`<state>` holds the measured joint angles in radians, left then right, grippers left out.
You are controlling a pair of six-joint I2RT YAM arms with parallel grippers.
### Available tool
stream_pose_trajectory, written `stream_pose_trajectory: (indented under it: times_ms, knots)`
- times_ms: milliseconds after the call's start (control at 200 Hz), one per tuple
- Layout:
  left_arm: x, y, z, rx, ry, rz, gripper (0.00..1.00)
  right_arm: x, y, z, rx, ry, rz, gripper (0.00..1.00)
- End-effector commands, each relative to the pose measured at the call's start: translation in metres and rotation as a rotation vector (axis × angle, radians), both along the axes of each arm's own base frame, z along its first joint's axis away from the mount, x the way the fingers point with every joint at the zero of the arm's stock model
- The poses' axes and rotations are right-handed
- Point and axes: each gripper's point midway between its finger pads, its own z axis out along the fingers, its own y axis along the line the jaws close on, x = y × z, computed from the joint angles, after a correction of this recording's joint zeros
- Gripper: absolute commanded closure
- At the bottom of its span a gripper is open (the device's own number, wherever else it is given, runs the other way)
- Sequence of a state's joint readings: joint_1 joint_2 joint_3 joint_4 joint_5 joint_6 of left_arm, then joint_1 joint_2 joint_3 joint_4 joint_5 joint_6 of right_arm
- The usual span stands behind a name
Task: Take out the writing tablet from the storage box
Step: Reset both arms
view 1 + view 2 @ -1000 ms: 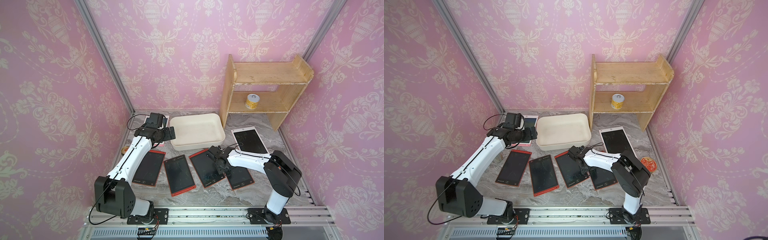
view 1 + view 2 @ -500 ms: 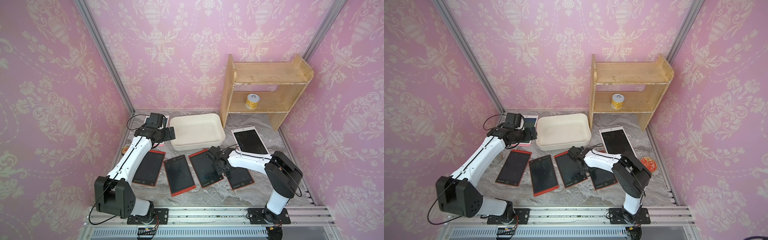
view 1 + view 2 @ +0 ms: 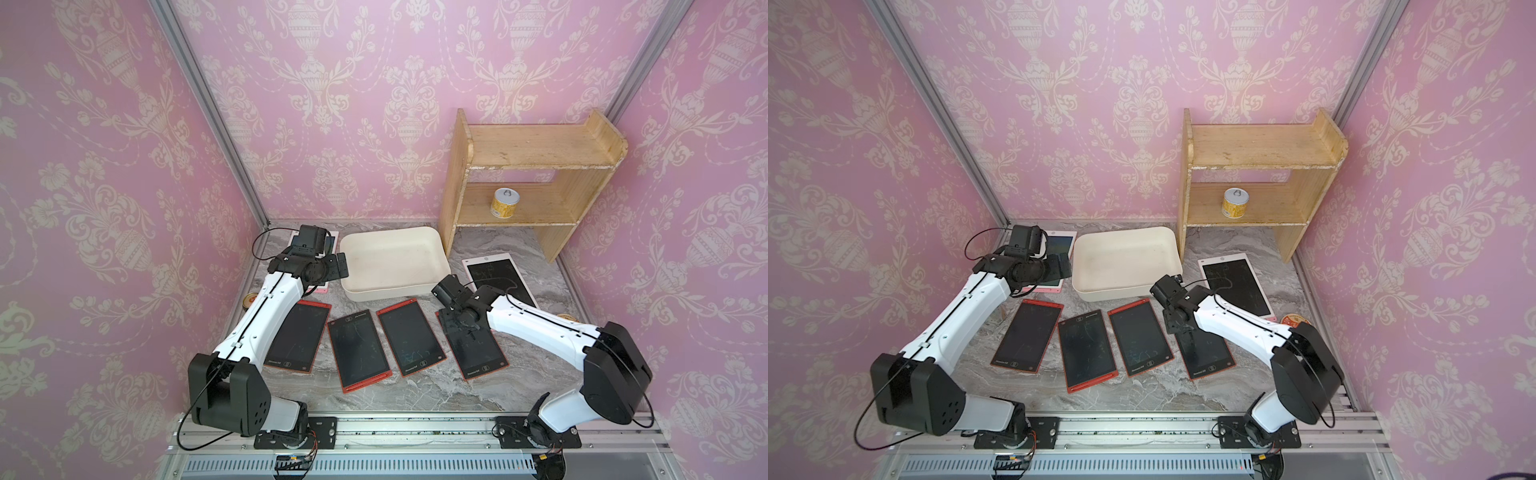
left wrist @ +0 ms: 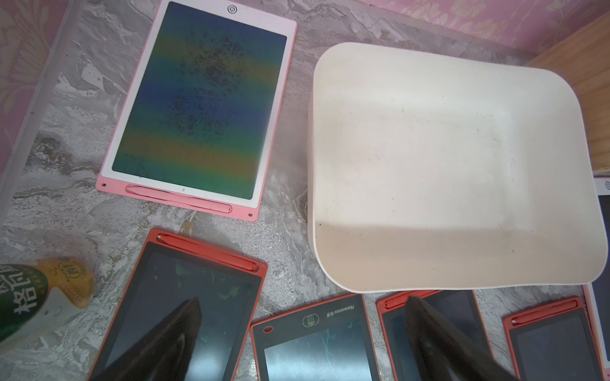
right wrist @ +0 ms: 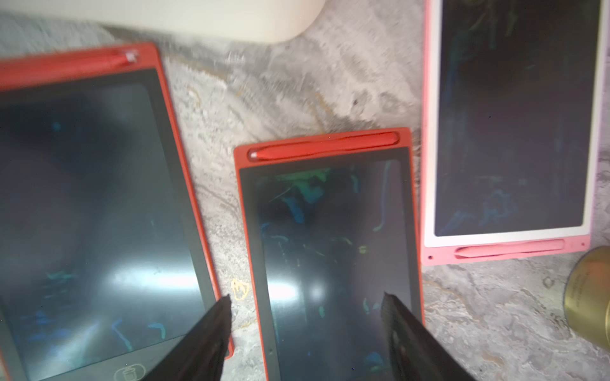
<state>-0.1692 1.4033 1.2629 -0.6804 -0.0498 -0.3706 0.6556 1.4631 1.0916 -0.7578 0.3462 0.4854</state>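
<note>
Far left: left gripper [image 3: 340, 265] is up off the marble table [image 3: 415, 395], fingers [image 4: 178, 333] wide apart, nothing between them. It hangs over the pink-framed tablet [image 4: 198, 102], which lies flat at the back-left, just beside the storage box [image 3: 384, 294]. In both top views the arm covers most of that tablet. A small green-and-yellow labelled container [image 4: 39, 293] sits at the table's left edge; can't tell what kind.

Front row, flat on the table, screens up, apart from one another: first red tablet [image 3: 297, 336], second red tablet [image 3: 359, 353], third red tablet [image 3: 411, 337], fourth red tablet [image 3: 478, 353]. All four sit in front of the storage box, outside it. The third's top end is just beside the box's front wall.

The off-white box stands mid-back on the table.

Right gripper [image 3: 456, 328] points down over the top end of the fourth red tablet, fingers [image 5: 211, 336] apart, clamped on nothing. In the wrist view one fingertip is over the marble strip between the third and fourth red tablets. The other is over the fourth's screen near its far long edge. The tablet lies flat beneath. Whether a finger touches the screen I cannot tell; that view is blurred.

Right of it, the white-and-pink tablet [image 3: 496, 278] lies flat, partly under the right arm. A round tin [image 3: 1295, 321] sits near the table's right edge. The wooden two-tier shelf [image 3: 536, 153] is back right, just beside the box, with a yellow can [image 3: 504, 202] upright on its lower tier.
</note>
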Motion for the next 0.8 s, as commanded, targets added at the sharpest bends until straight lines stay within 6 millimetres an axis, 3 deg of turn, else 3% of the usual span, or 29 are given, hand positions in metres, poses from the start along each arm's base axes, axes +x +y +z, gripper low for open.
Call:
stream_pose_trajectory:
  times_ms: [0, 45, 275, 440, 465, 656, 796]
  knots:
    - [0.006, 0.014, 0.029, 0.057, -0.158, 0.007, 0.01, 0.014, -0.029, 0.039, 0.025, -0.078, -0.053, 0.10]
    - [0.008, 0.014, 0.031, 0.069, -0.203, -0.011, 0.01, 0.021, -0.041, 0.050, 0.036, -0.110, -0.082, 0.00]
    - [0.013, 0.030, 0.037, 0.162, -0.440, 0.021, 0.01, 0.050, -0.097, 0.091, 0.102, -0.270, -0.236, 0.00]
    - [0.007, 0.045, 0.030, 0.226, -0.555, 0.060, 0.01, 0.062, -0.131, 0.104, 0.052, -0.371, -0.320, 0.00]
    - [0.003, 0.045, 0.016, 0.231, -0.547, 0.047, 0.01, 0.064, -0.135, 0.104, 0.035, -0.379, -0.322, 0.00]
    - [0.001, 0.042, -0.015, 0.307, -0.635, -0.021, 0.01, 0.077, -0.153, 0.098, 0.070, -0.432, -0.355, 0.00]
    - [0.001, 0.050, -0.044, 0.359, -0.584, -0.010, 0.01, 0.086, -0.162, 0.088, 0.069, -0.456, -0.362, 0.00]
